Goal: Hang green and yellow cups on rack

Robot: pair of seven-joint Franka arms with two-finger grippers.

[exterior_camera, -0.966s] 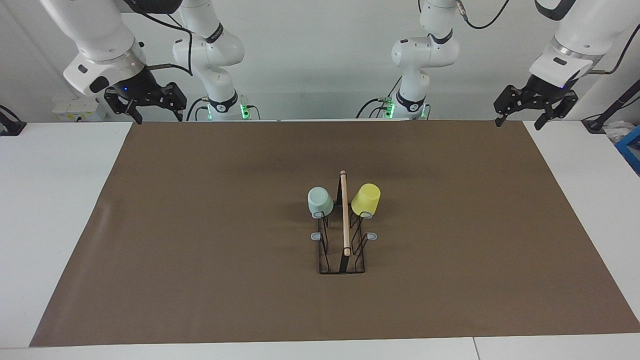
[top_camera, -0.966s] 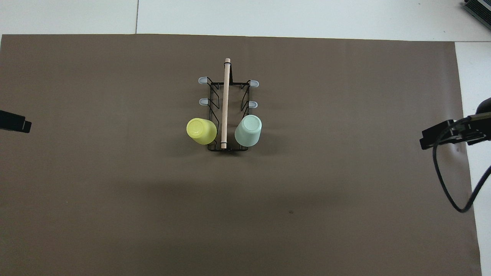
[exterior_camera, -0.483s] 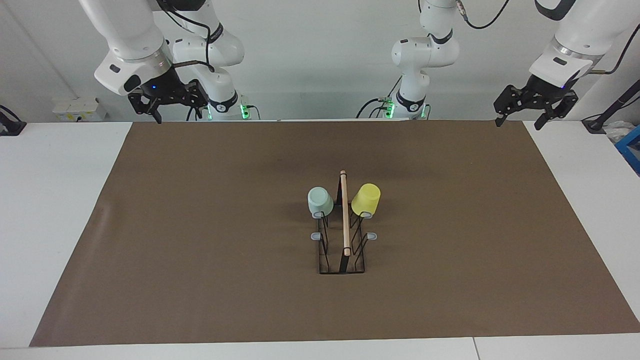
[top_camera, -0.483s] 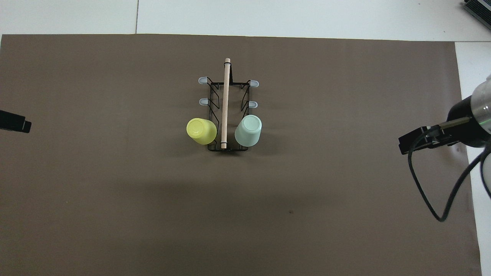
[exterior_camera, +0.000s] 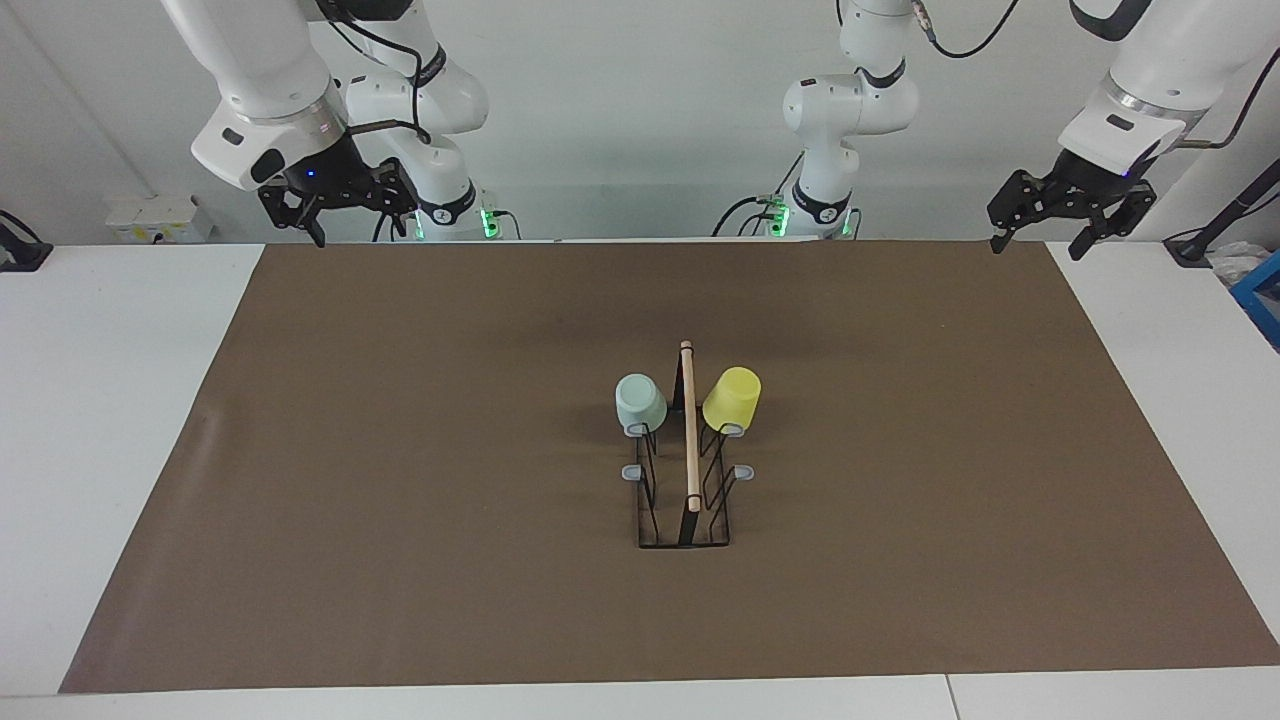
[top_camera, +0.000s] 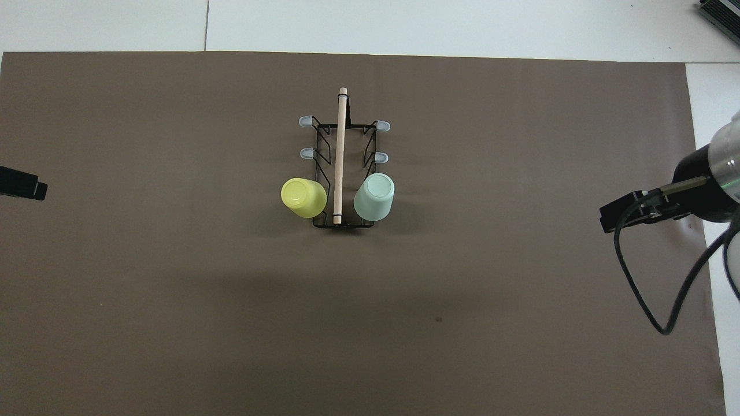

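Both cups are hung on the rack (exterior_camera: 686, 470) mid-mat: green cup (exterior_camera: 640, 403), yellow cup (exterior_camera: 732, 398). Left gripper (exterior_camera: 1035, 240) and right gripper (exterior_camera: 345, 222) are held raised, spread wide, nothing gripped.

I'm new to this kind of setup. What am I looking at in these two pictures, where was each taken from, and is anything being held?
These are two white robot arms at a table covered by a brown mat. One picture faces the robots from across the table; the other looks down from above their end.

On the mat stands a black wire rack with a wooden rod on top. The green cup and the yellow cup hang upside down on the pegs nearest the robots, one each side of the rod.

Each arm ends in a two-fingered tool. The left tool and the right tool are both open, empty and raised over the robots' edge of the mat, at opposite ends. Nothing is held.
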